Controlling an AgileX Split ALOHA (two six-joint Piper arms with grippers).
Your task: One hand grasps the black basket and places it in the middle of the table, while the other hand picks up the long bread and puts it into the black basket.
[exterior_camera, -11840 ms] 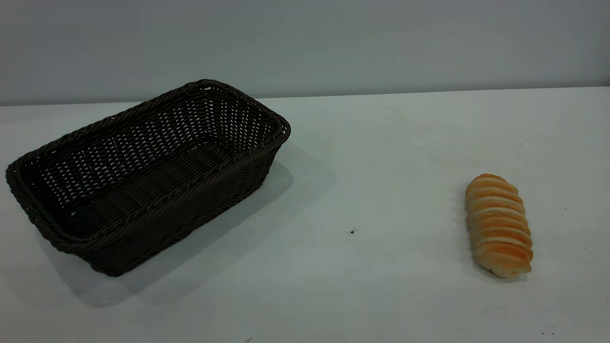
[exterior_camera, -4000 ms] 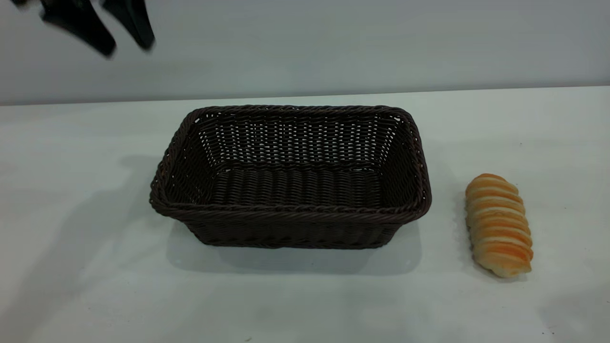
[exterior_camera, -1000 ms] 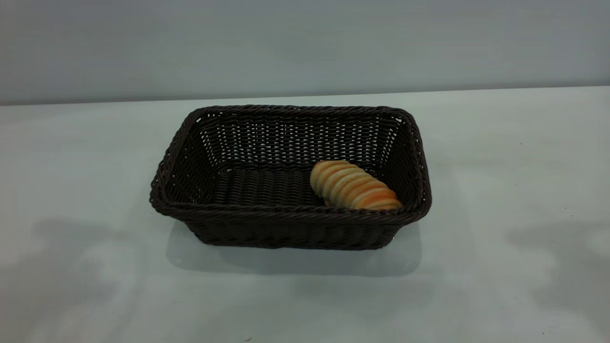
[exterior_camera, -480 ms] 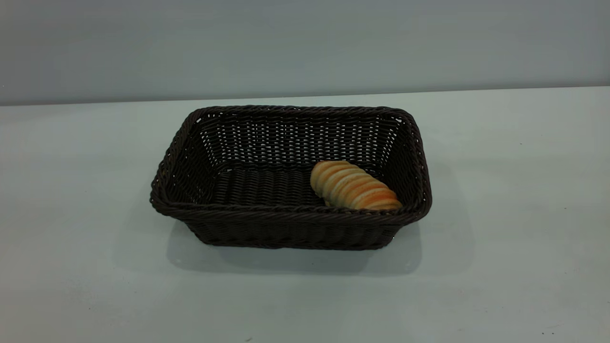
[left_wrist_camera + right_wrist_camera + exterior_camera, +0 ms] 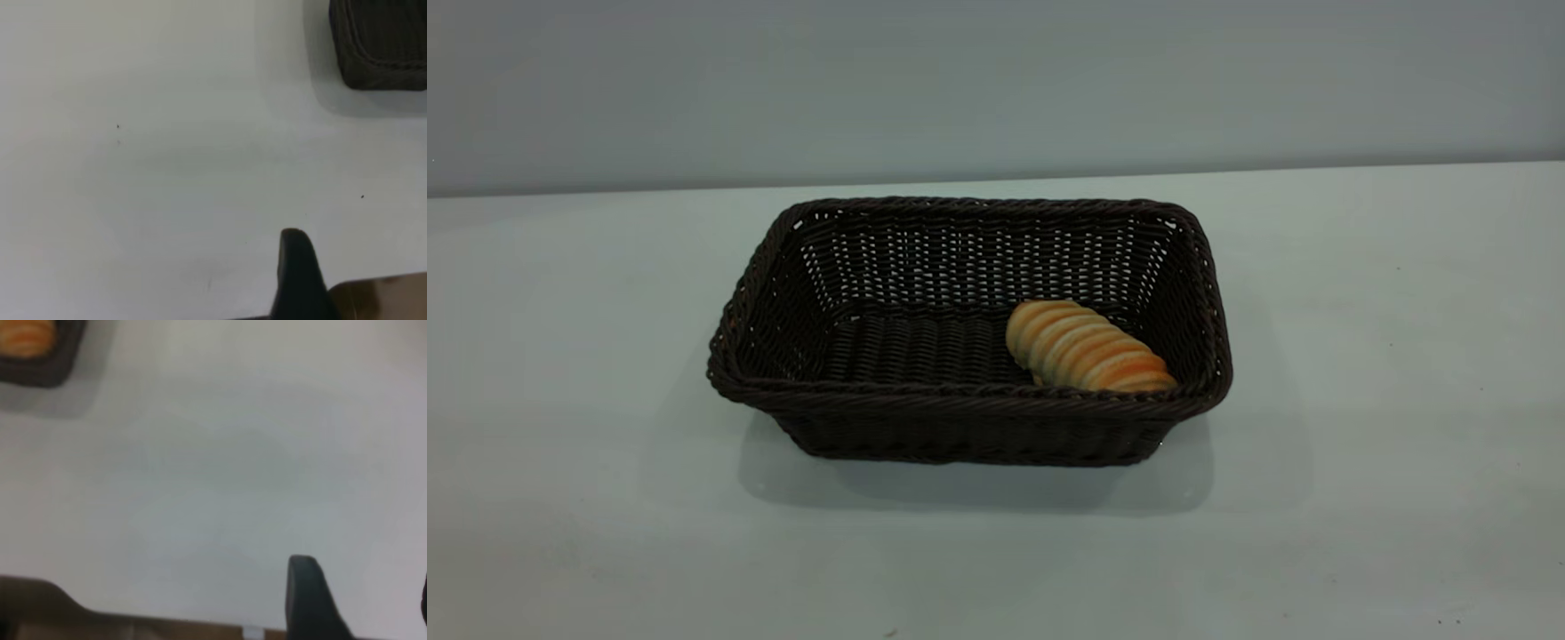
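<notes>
The black basket [image 5: 969, 404] stands on the middle of the white table [image 5: 1360, 293], long side toward the camera. The long bread [image 5: 1087, 347] lies inside it at the right end, slanted. Neither gripper shows in the exterior view. In the left wrist view one corner of the basket [image 5: 380, 47] shows far off; my left gripper [image 5: 363, 263] hangs over bare table with one black finger [image 5: 297, 273] in view and nothing beside it. In the right wrist view the basket's corner [image 5: 47, 363] with the bread [image 5: 27, 335] shows far off; my right gripper [image 5: 363, 587] is open and empty.
A pale grey wall [image 5: 996, 80] runs behind the table. A brown strip shows past the table's edge in the left wrist view [image 5: 387, 297] and in the right wrist view [image 5: 40, 610]. A few tiny dark specks [image 5: 118, 125] dot the tabletop.
Earlier the basket moved from the left to the middle and the bread went from the table's right into it. Over the last second only arm shadows have faded from the table.
</notes>
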